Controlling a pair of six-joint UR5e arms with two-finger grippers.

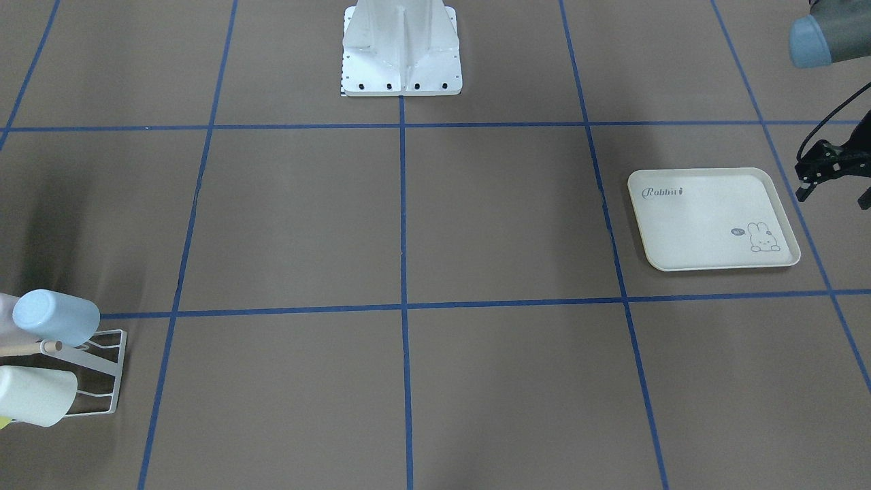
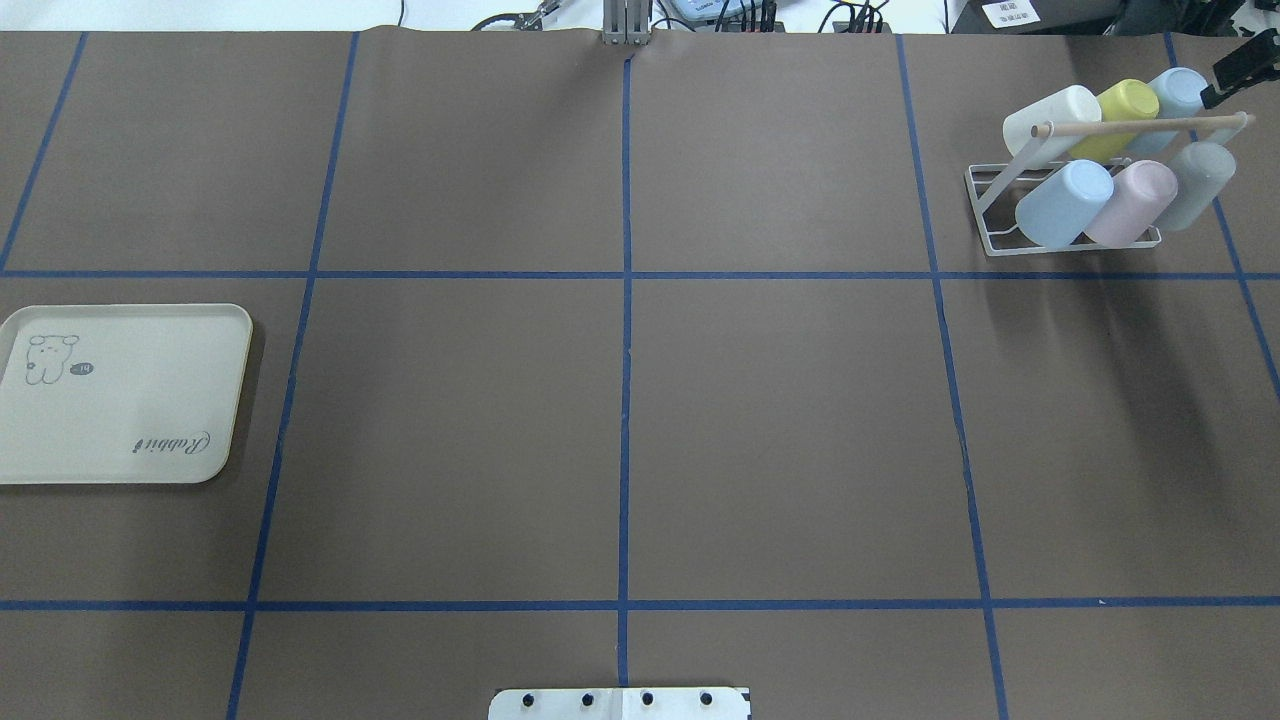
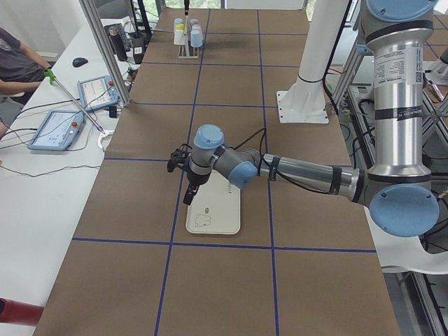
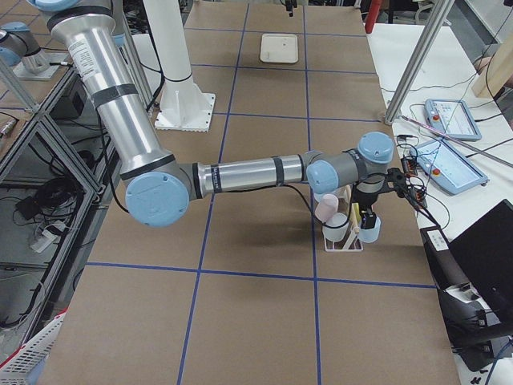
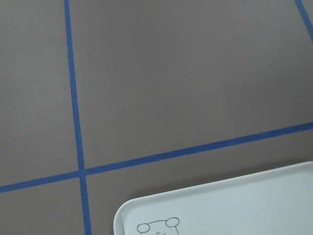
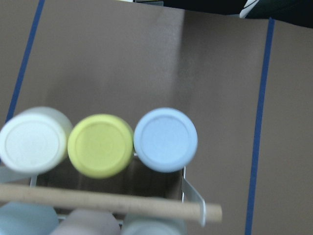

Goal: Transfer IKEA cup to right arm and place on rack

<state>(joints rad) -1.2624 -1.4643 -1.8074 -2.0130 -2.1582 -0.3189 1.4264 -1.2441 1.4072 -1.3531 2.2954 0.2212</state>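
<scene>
Blue cup (image 6: 165, 139) sits on your rack (image 2: 1140, 126) beside the yellow cup (image 6: 100, 145), under the right gripper (image 2: 1238, 62), whose jaws are apart. Left gripper (image 1: 833, 196) hangs with its jaws apart, holding nothing, near the tray (image 1: 708, 218).

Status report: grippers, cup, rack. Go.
Left gripper empty, jaws apart, beside tray. Right gripper at rack, jaws apart. Six cups racked, light-blue cup nearest right gripper.
</scene>
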